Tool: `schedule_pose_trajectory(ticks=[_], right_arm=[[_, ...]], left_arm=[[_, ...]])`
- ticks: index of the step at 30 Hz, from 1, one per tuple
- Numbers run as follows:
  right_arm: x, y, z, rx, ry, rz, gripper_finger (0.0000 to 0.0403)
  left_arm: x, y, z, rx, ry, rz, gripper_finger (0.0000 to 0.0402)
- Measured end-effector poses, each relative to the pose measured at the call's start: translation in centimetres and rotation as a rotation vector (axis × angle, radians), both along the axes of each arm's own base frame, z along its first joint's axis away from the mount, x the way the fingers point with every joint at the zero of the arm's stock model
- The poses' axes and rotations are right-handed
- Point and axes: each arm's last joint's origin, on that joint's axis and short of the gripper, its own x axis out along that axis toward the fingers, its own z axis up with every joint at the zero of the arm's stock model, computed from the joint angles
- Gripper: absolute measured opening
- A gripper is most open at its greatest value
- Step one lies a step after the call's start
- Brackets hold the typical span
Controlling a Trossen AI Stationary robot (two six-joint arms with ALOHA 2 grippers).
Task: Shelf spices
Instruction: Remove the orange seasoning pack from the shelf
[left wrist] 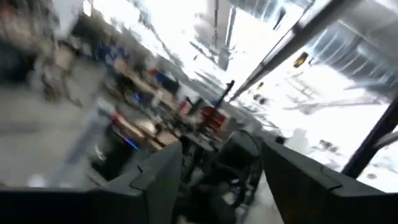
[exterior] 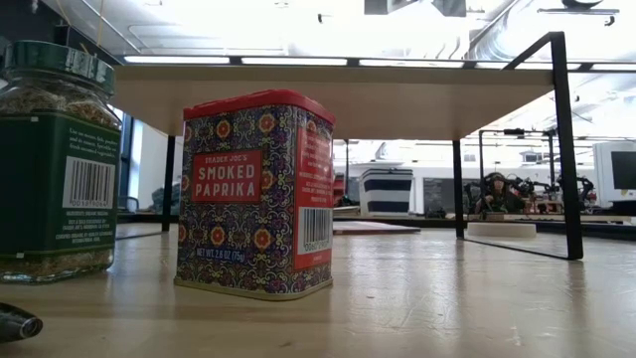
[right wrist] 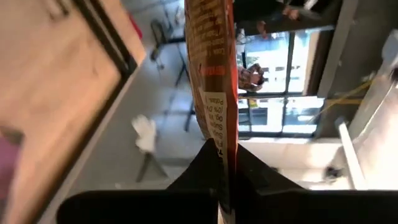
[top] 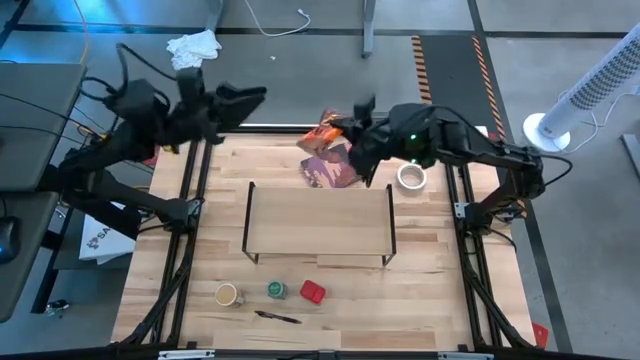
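The flat brown-orange packet (top: 322, 132) is up in the air over the table's far middle, with my right gripper (top: 347, 137) shut on it. My left gripper (top: 250, 95) hovers open and holds nothing above the far left corner; the left wrist view shows its fingers (left wrist: 161, 180) spread against the room. The shelf (top: 320, 218) stands on its thin black legs mid-table, its top board (exterior: 338, 99) bare. The tan-topped jar (top: 227, 293), green-lidded jar (top: 276, 290) and red tin (top: 312, 291) stand upright on their bases near the front edge. My right gripper pinches the packet's near end (right wrist: 219, 134) between its two fingers, whose tips (right wrist: 249, 168) meet on its flat faces. The fingers come roughly level from the table's right side. The packet (right wrist: 211, 50) sticks out past the fingertips, seen edge-on, and is lifted clear of the table.
A dark reddish printed card (top: 332, 172) lies flat below the packet, behind the shelf. A white tape roll (top: 411, 177) lies to the right of it. A dark pen (top: 278, 317) lies near the front edge. In the low view the tin (exterior: 253, 194) and green jar (exterior: 60, 159) stand close in front.
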Motion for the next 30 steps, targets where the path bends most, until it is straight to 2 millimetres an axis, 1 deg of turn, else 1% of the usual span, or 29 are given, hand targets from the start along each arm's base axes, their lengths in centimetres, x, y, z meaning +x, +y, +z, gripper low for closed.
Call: schedule_pose_trajectory(ticks=[2, 5, 8, 9, 11, 14, 17, 21, 23, 27, 30], right_arm=[[0.4, 0.5, -0.1, -0.07, 0.018, 0.004, 0.0001], [0.8, 1.4, 0.6, -0.155, -0.026, 0.035, 0.0001], [0.9, 2.2, 1.8, -0.196, -0.124, 0.053, 0.0001], [0.8, 2.4, 2.0, -0.207, -0.145, 0.047, 0.0001], [0.7, 2.7, 2.4, -0.236, -0.163, 0.033, 0.0001], [0.5, 3.5, 2.8, -0.266, -0.174, 0.054, 0.0001], [0.4, 4.5, 2.8, -0.298, -0.17, 0.099, 0.0001], [0.3, 5.4, 3.0, -0.301, -0.19, 0.127, 0.0001], [0.3, 5.7, 3.1, -0.298, -0.2, 0.133, 0.0001], [0.2, 5.9, 3.4, -0.291, -0.236, 0.136, 0.0001], [0.2, 5.9, 3.5, -0.287, -0.25, 0.141, 0.0001]], left_arm=[[0.6, 0.6, -0.5, -0.106, 0.004, -0.028, 0.0227], [1.4, 1.4, -1.4, -0.246, 0.023, -0.04, 0.0237], [1.7, 2.0, -1.6, -0.347, 0.021, -0.097, 0.0242], [2.1, 2.1, -1.9, -0.382, 0.035, -0.123, 0.0243], [2.7, 2.2, -2.2, -0.432, 0.049, -0.179, 0.0244], [3.8, 2.3, -3.0, -0.496, 0.082, -0.201, 0.0244], [3.8, 1.9, -2.9, -0.538, 0.072, -0.275, 0.0244], [4.5, 1.3, -3.1, -0.578, 0.084, -0.351, 0.0244], [4.8, 0.7, -2.9, -0.571, 0.067, -0.384, 0.0244], [4.6, -0.6, -2.2, -0.589, 0.032, -0.476, 0.0244], [5.1, -1.5, -2.6, -0.61, 0.059, -0.509, 0.0244]])
